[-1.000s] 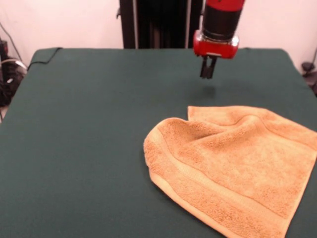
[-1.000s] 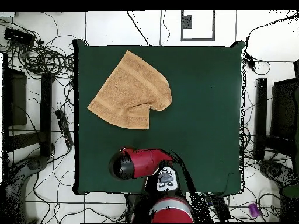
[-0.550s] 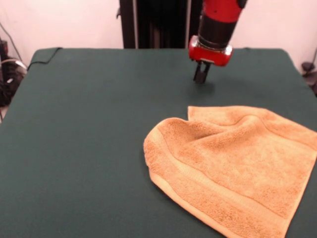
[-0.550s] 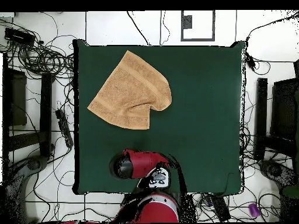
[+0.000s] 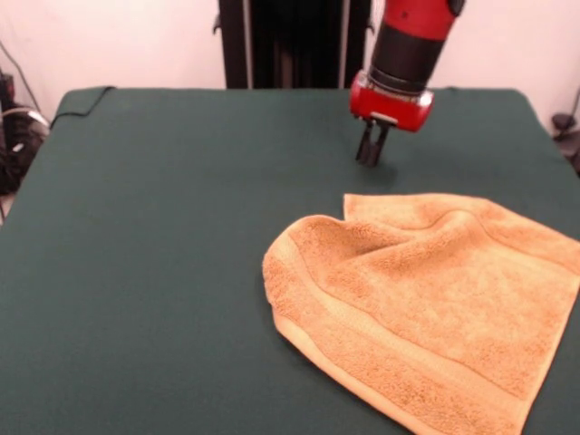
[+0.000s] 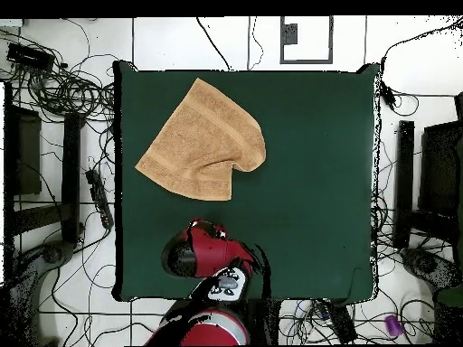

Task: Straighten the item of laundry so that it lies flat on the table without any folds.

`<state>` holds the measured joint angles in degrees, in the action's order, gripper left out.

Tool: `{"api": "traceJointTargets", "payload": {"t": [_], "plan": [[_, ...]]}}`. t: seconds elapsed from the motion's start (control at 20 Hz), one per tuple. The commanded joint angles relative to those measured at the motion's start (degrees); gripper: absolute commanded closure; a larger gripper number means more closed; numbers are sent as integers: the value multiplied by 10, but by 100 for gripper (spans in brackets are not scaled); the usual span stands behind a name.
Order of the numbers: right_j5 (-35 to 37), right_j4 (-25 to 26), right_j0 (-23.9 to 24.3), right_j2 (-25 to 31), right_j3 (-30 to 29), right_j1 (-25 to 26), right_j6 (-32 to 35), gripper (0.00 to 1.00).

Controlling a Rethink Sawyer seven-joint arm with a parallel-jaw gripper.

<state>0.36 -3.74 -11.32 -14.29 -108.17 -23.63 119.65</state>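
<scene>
Folded towel (image 5: 426, 304), fingers (image 5: 370, 149) apart

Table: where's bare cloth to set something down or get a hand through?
In the front view, the table's whole left half is bare, from the towel's folded left edge to the table's left border. A narrow bare strip also separates the towel's far edge from the claw. The near right corner is crowded: the towel reaches the picture's right and bottom edges.

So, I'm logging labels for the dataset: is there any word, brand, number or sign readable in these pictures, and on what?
None can be read.
Towel: no tag or print shows.
Hand and its red housing: no legible marking.
Table: plain green cloth.
</scene>
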Motion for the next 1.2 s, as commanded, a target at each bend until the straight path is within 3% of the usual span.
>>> {"api": "traceJointTargets", "payload": {"t": [0.05,0.4,0.65,0.95,1.2], "plan": [[-68,-58,19,33,35,-35,142,100],[-46,-63,53,81,28,-69,122,100],[-81,-51,83,118,64,-25,108,100],[-76,-70,75,120,111,30,103,100],[-79,-69,79,136,115,37,107,100]]}}
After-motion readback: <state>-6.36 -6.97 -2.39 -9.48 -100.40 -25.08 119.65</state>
